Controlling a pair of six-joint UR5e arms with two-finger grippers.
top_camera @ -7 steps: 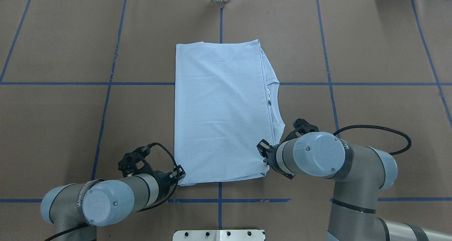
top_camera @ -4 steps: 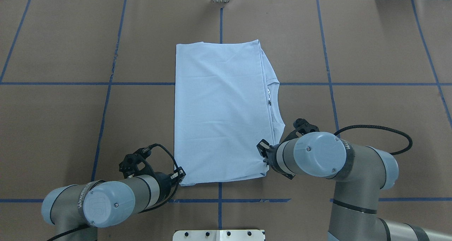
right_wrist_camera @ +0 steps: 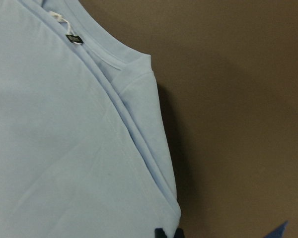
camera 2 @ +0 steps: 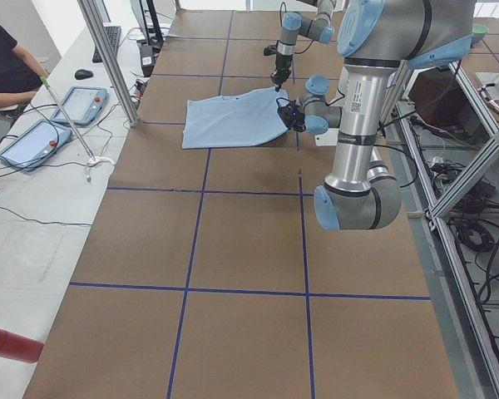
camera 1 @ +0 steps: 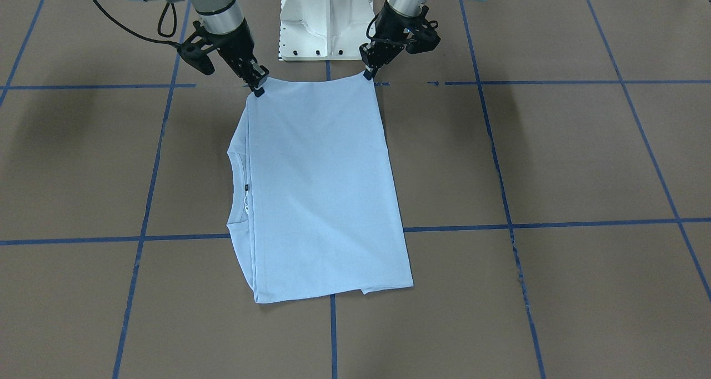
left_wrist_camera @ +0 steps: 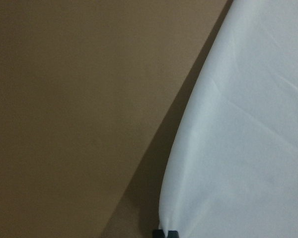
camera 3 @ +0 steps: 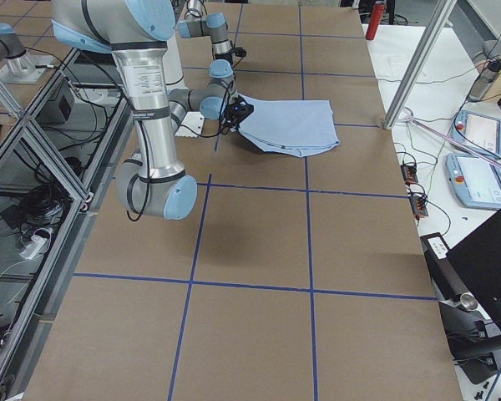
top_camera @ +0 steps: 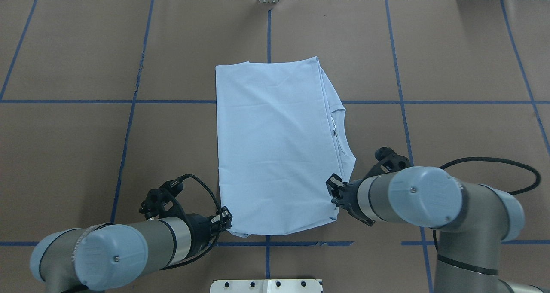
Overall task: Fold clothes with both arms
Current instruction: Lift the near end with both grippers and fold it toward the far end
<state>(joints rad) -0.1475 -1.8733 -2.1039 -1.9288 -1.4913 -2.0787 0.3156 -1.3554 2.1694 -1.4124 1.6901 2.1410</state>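
Pale-blue T-shirt [top_camera: 275,147] shows a dark neck label [right_wrist_camera: 72,38], writing unreadable

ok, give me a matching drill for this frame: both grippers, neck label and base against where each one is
1 left gripper
2 right gripper
3 neck label
4 white base

A pinching the T-shirt's robot-side corner on the collar side
B bottom centre of the overhead view
C just inside the collar
D pinching the robot-side corner away from the collar

Pairs: 1-D, 2-A, 3-C, 4-B
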